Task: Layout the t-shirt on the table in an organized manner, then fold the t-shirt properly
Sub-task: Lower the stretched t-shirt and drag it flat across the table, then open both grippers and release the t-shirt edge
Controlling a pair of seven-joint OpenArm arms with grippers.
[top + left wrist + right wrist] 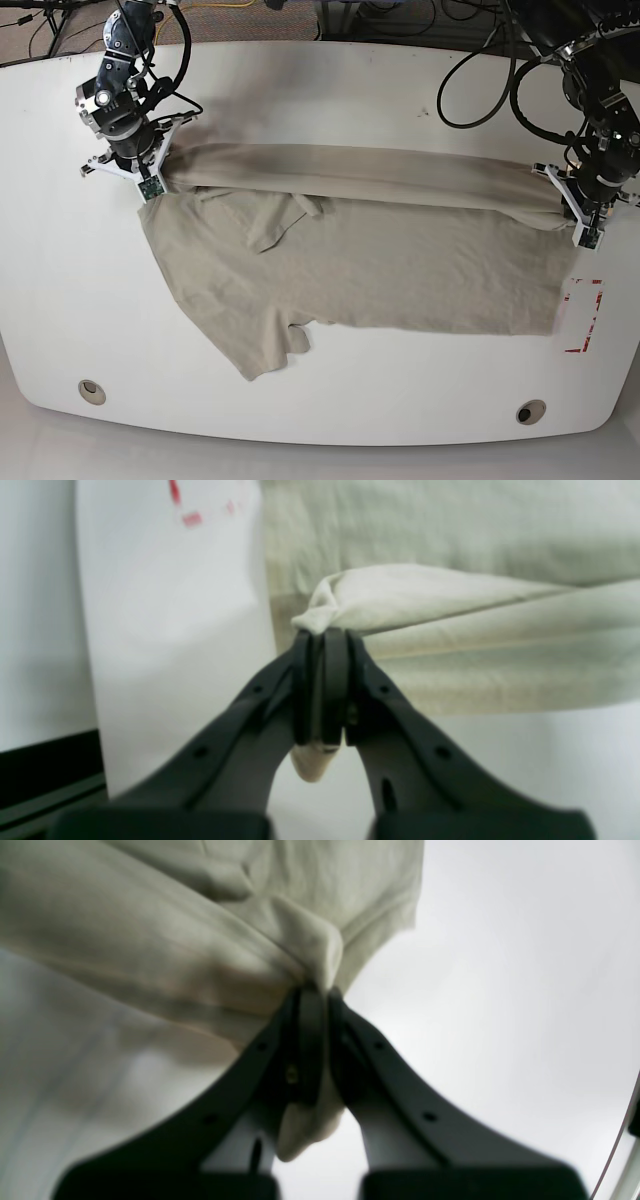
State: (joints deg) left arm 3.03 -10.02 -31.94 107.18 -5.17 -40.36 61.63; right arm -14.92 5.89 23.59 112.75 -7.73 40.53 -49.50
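The beige t-shirt (380,255) lies spread across the white table (330,90), with its far edge folded over into a long raised band (360,170). My left gripper (572,207) sits at the base view's right end of that band, shut on a bunched corner of the t-shirt (350,597). In the left wrist view, cloth pokes out above and below my left gripper (325,635). My right gripper (150,178) is at the band's other end, shut on a fold of the t-shirt (300,947), and a tuft hangs below my right gripper (320,990) in the right wrist view. One sleeve (275,350) points toward the front edge.
A red-tape rectangle mark (583,315) lies just past the shirt's right hem. Two round grey grommet holes (91,391) (531,411) sit near the table's front edge. Black cables (480,70) trail over the back right of the table.
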